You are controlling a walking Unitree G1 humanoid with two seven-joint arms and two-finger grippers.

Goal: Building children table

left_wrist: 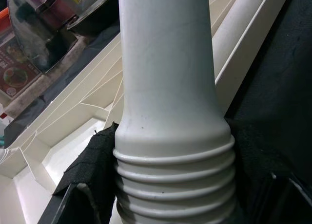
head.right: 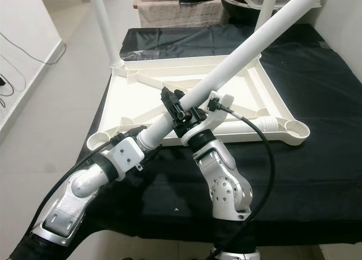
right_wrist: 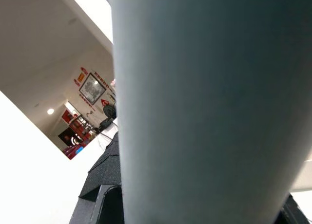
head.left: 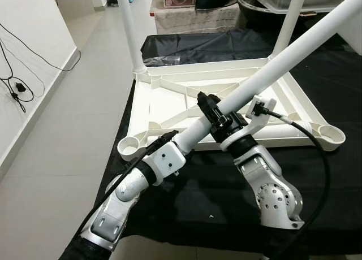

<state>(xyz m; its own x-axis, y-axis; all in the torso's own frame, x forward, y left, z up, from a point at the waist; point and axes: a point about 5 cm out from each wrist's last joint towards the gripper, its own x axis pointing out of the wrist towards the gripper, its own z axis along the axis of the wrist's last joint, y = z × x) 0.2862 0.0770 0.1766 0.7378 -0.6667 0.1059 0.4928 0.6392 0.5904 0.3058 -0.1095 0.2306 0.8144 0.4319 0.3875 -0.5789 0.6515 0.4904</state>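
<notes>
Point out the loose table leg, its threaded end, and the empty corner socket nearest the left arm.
table leg (head.left: 294, 51): left eye view, on its smooth shaft.
threaded end (left_wrist: 175, 185): left wrist view, on the ridged threads.
empty corner socket (head.left: 130, 145): left eye view, on its round rim.

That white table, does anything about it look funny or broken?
Nothing looks broken. The tabletop lies upside down on the black cloth, two legs already stand in its far corners, and both near sockets are bare. Both tools, left tool and right tool, hold a third leg slanted, not yet screwed in.

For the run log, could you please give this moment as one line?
both pincers shut on white leg | threaded end low | tabletop upturned | two legs fitted
</notes>
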